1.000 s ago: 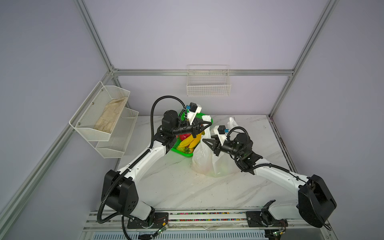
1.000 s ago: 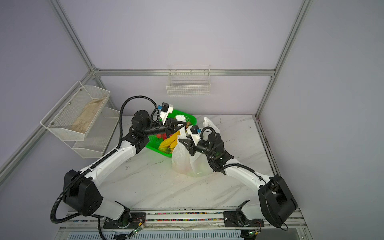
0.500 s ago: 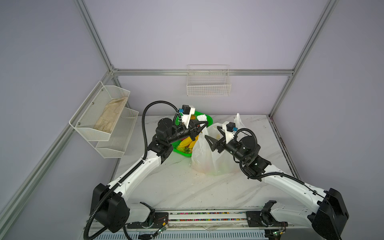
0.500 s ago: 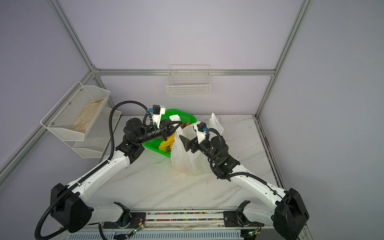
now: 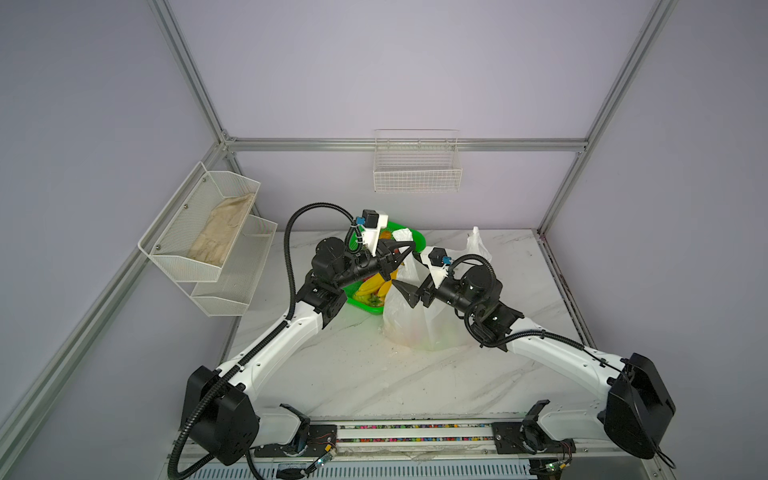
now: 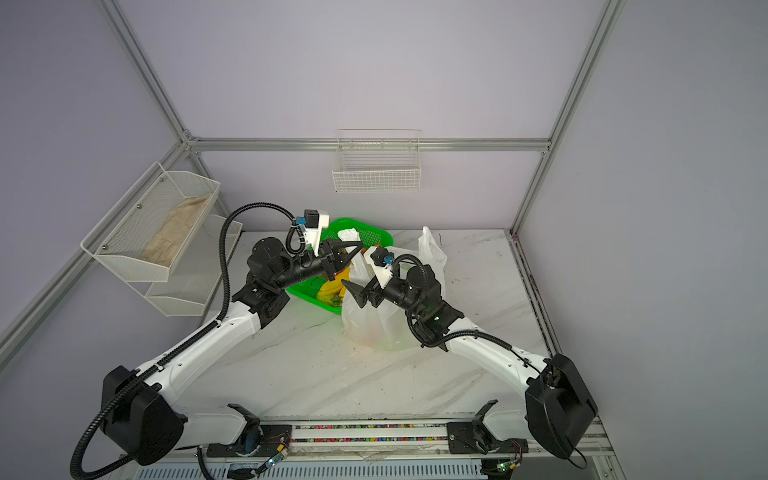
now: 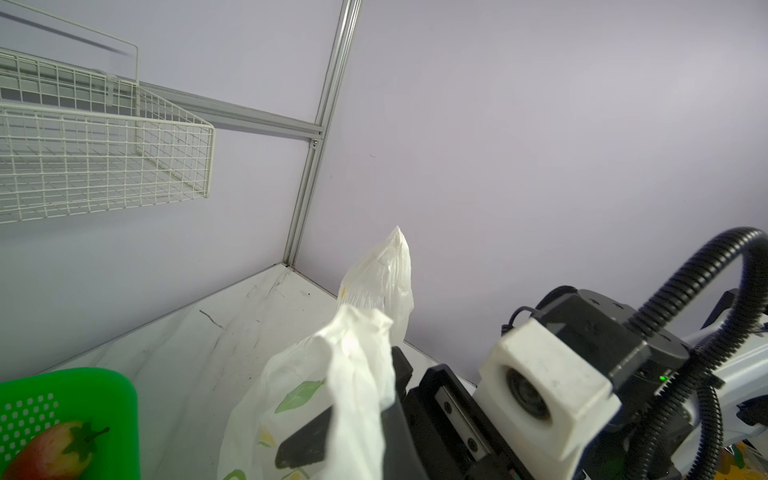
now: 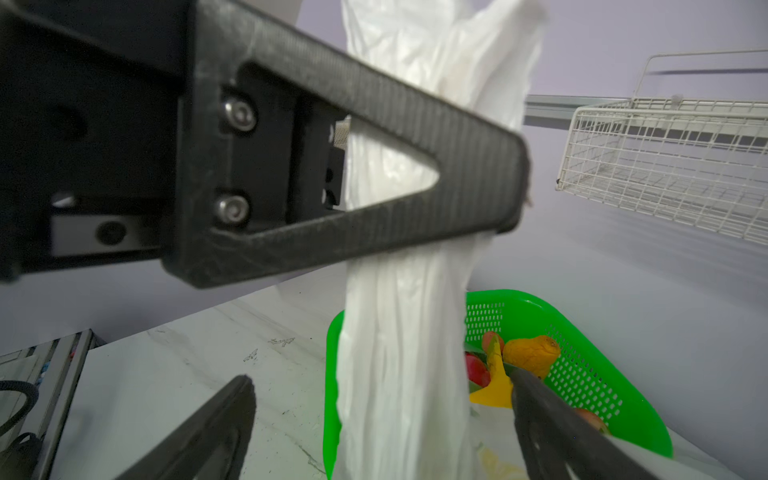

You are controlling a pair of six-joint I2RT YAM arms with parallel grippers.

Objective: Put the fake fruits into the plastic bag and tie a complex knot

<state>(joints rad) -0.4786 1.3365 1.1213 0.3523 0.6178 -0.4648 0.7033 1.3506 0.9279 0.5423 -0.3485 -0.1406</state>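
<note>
The white plastic bag (image 5: 415, 326) (image 6: 374, 326) stands on the marble table, with faint fruit colours showing through it. My left gripper (image 5: 408, 250) (image 6: 356, 246) is shut on one bag handle (image 8: 399, 332) (image 7: 357, 386) and holds it up above the bag. My right gripper (image 5: 409, 283) (image 6: 356, 286) (image 8: 374, 419) is open, its jaws either side of that handle strip without touching it. The other handle (image 5: 476, 245) (image 7: 386, 270) sticks up free. Fake fruits (image 5: 372, 289) (image 8: 532, 357), bananas and red ones, lie in the green basket (image 5: 417, 239) (image 8: 582, 374). No knot is in view.
A white wire basket (image 5: 417, 174) hangs on the back wall. A two-tier mesh shelf (image 5: 208, 249) holding a beige cloth is mounted on the left wall. In the left wrist view a red fruit with a green leafy top lies in the basket's corner.
My right gripper has gone from nearly shut to wide open, letting go of the bag, and has drawn slightly left. The left gripper still holds the handle up.
</note>
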